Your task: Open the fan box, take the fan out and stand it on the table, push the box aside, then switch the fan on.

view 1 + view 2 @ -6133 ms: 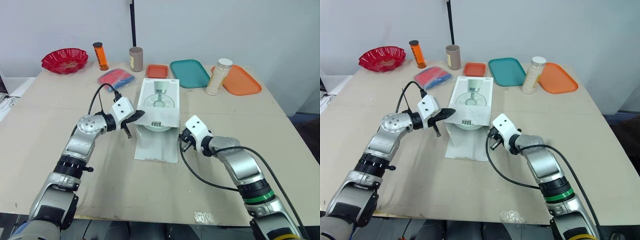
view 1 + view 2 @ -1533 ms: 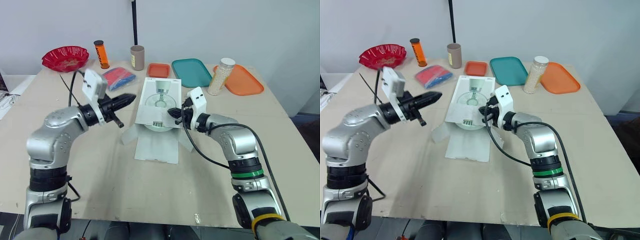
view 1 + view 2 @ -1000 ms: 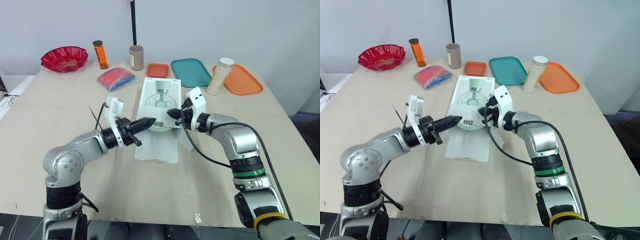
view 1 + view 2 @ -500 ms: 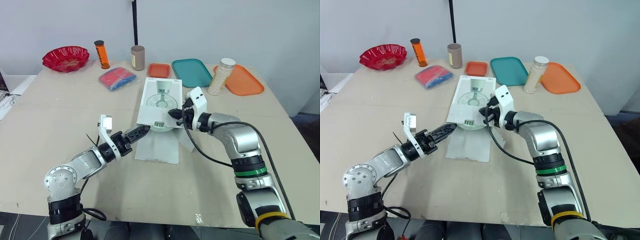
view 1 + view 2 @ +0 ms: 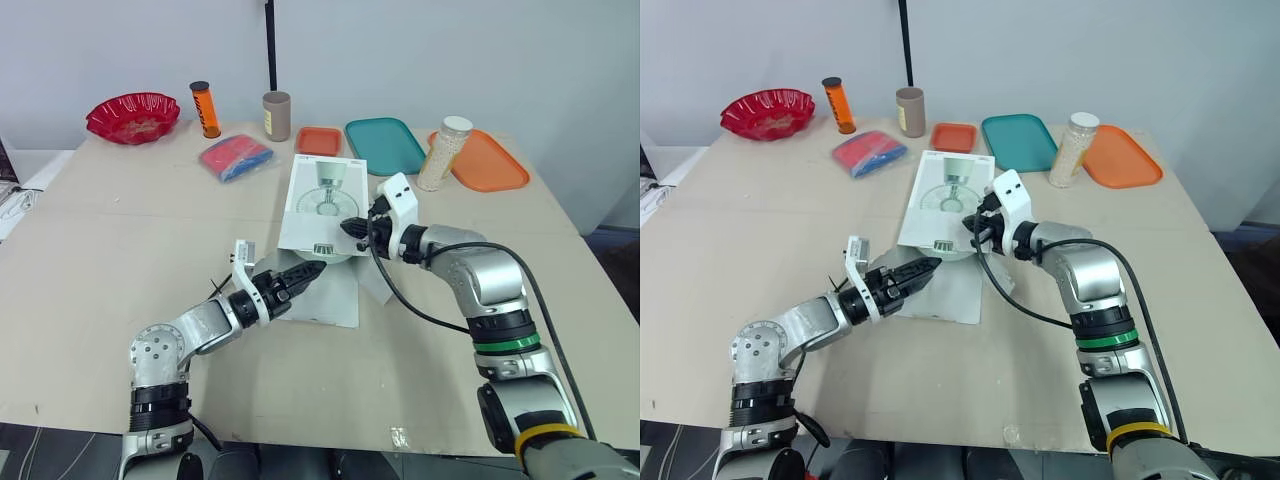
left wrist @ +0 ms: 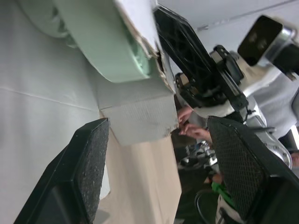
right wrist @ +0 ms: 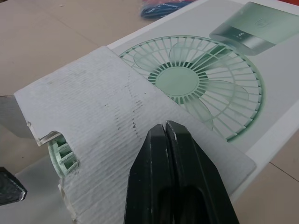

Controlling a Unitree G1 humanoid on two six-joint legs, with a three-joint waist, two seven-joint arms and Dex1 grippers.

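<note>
1. The box [image 5: 322, 200] lies in the middle of the bench [image 5: 100, 250]. The top flap at its near end is folded back over the printed top, and the front flap [image 5: 335, 305] lies flat towards the robot.
2. The mint-green fan [image 6: 107, 51] sits inside under the printed top, with just its rounded edge showing.
3. The right gripper [image 5: 352, 228] is closed, its fingers pressed together, with the tips at the box's grey corrugated flap [image 7: 93, 121]. I cannot tell whether anything is pinched between them.
4. The left gripper [image 5: 303, 272] is spread wide and sits low over the front flap. It points at the fan's edge from near by and is not touching it.
5. As I judge it, the box is open and the fan is not yet out.
6. The fan is probably light, stiff, smooth plastic, so it may slip. Its grille ribs look thin and easy to bend, so it is better taken by the solid rim or the stand than by the grille.
7. The box is thin cardboard, light and floppy. It is likely to slide or lift with the fan unless it is steadied.
</note>
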